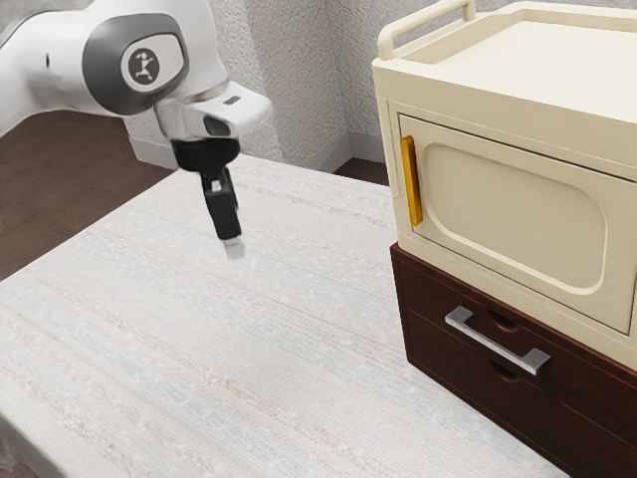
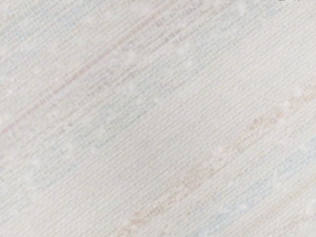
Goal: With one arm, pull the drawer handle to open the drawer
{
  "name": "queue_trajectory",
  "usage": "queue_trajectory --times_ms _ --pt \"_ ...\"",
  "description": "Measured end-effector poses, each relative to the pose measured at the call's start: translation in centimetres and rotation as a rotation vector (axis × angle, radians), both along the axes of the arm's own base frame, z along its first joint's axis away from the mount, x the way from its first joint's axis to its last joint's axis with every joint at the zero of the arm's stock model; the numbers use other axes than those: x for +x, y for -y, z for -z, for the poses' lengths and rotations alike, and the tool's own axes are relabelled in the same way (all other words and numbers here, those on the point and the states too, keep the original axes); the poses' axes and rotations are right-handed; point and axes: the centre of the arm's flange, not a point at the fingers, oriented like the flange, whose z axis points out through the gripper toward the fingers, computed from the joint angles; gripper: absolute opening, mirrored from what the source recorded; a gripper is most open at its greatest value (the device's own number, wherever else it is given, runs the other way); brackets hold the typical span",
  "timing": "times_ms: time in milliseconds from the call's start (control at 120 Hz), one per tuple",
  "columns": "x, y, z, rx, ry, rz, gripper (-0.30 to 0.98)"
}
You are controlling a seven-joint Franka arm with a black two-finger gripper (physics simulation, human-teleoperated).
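While fingers [image 1: 234, 248] hang over table [image 1: 149, 309], drawer handle [image 1: 495, 345] sits well apart.

there is one robot arm [image 1: 50, 80], with one round emblem [image 1: 145, 68] on it and one gripper [image 1: 233, 249]. there is one table [image 1: 199, 349], and its coloured stripes are several, too faint to count exactly. on it there are two pieces of furniture: one cream cabinet [image 1: 393, 159] and one dark wooden chest [image 1: 402, 294]. the cabinet has one door [image 1: 448, 241], with one recessed panel [image 1: 518, 209], and one raised rail [image 1: 428, 25] can be counted on top. the handles come to two, one yellow handle [image 1: 411, 181] and one silver handle [image 1: 495, 344]. the chest shows two scooped notches [image 1: 504, 322].
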Motion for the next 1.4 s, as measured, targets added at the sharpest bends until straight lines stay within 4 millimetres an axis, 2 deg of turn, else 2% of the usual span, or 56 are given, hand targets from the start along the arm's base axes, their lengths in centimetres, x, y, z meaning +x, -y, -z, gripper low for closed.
queue_trajectory --times_ms 192,275,367,658,800,867,925,1017,1075,1250,1400 --pt "0.1 0.2 -0.3 -0.005 0.019 0.076 0.69" --pt "-0.8 1.6 -1.0 -0.009 0.030 0.141 0.69" --pt "-2.6 5.2 -1.5 -0.014 0.030 0.255 0.69" --pt "-4.3 17.6 -0.7 0.002 0.019 0.648 0.69" --pt "-5.6 23.8 1.8 0.021 0.043 0.819 0.69" --pt "-6.7 25.8 2.6 0.028 0.071 0.883 0.69" --pt "-7.1 26.2 3.1 0.036 0.109 0.908 0.68" --pt "-5.8 24.3 4.0 0.065 0.169 0.897 0.67" --pt "-5.1 23.9 4.0 0.090 0.214 0.906 0.63" --pt "-4.8 26.3 4.2 0.123 0.318 0.988 0.39" --pt "-3.7 27.2 4.8 0.130 0.377 1.022 0.28"
